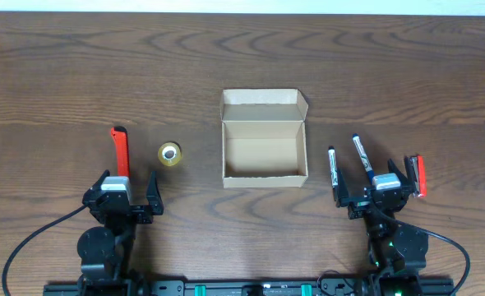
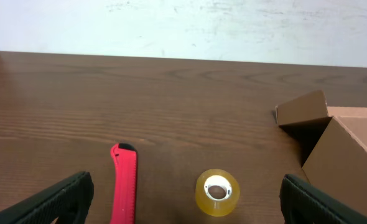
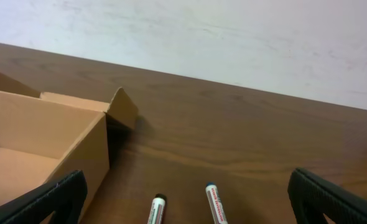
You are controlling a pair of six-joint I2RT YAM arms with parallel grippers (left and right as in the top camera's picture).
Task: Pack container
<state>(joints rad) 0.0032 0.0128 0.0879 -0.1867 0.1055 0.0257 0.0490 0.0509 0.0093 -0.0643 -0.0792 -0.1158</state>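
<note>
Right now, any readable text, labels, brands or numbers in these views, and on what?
marker nearer the container, barrel: dark print, too blurred to read.
farther marker, barrel: reddish print, too blurred to read.
container, tape roll, red cutter: no print visible.
Nothing legible in any view.

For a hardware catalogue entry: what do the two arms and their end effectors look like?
The left arm and right arm are black. The left end effector and right end effector each carry a pale grey block; their fingers are black, ribbed along the edge. A black cable loops from each base.
</note>
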